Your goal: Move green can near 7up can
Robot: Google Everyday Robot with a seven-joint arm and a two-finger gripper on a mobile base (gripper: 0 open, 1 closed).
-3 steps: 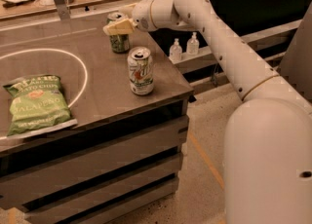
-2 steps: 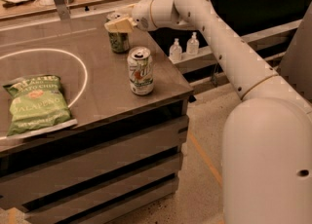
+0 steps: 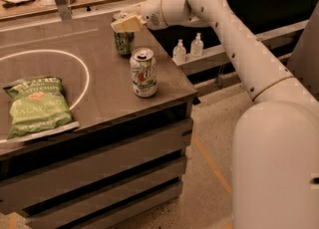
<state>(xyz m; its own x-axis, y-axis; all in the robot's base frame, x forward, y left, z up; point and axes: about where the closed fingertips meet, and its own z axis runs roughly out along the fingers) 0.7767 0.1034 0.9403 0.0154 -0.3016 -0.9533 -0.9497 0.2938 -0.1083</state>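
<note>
Little has shifted since a second ago: the gripper's fingers are around the upper part of the dark green drink can with mottled lighter markings, perhaps a touch further right, and the green can has shifted slightly right with it, while the 7up can stands where it stood. Nearest, at the right, bulks the robot's white rounded body, from which the white arm reaches up and left over the table's far corner. On the dark grey table top, at the near left, a green bag of jalapeño potato chips lies flat, partly inside a white painted circle; whether it is sealed cannot be told. Right of it, near the table's right edge, the mostly white 7up can with green lettering stands upright, its silver top showing; nothing of its contents can be seen. Just behind it, close but apart, the green can stands upright, its top partly hidden by the gripper's fingers; whether the gripper clasps the can or is only around it I cannot tell. Beyond the table, two small clear pump bottles stand side by side on a lower shelf, and a wooden bench at the back carries cables and oddments.
</note>
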